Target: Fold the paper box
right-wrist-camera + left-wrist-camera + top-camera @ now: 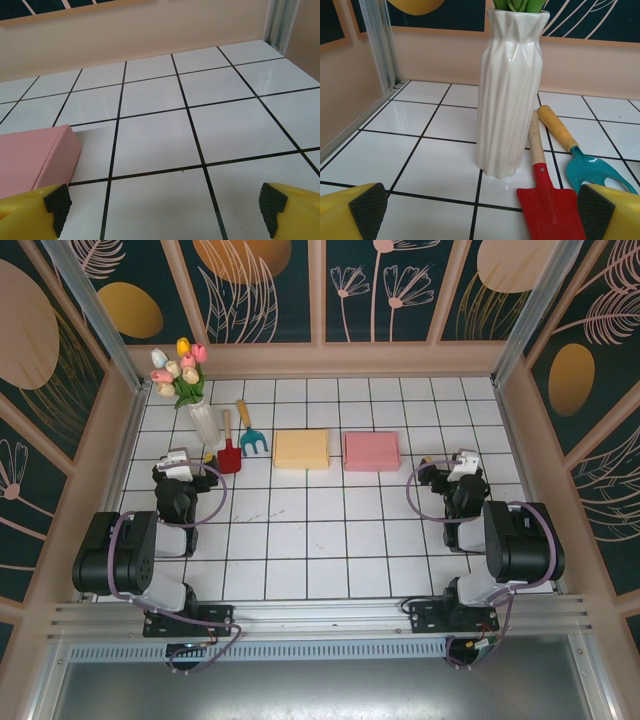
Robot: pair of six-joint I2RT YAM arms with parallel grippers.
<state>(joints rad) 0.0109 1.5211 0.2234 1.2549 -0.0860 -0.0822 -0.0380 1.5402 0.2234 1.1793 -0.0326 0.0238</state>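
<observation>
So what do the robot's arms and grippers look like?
The left arm and right arm are chunky and black, with rounded joints and pale purple cables looping beside them. The left gripper and right gripper have yellow fingers with black bumpy pads.

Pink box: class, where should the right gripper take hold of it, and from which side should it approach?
Probably its right-hand end, from the right. The pink box lies flat and low on the tiles, its wide top likely too broad to span, and that end lies nearest the open right gripper, with bare tile between them.
</observation>
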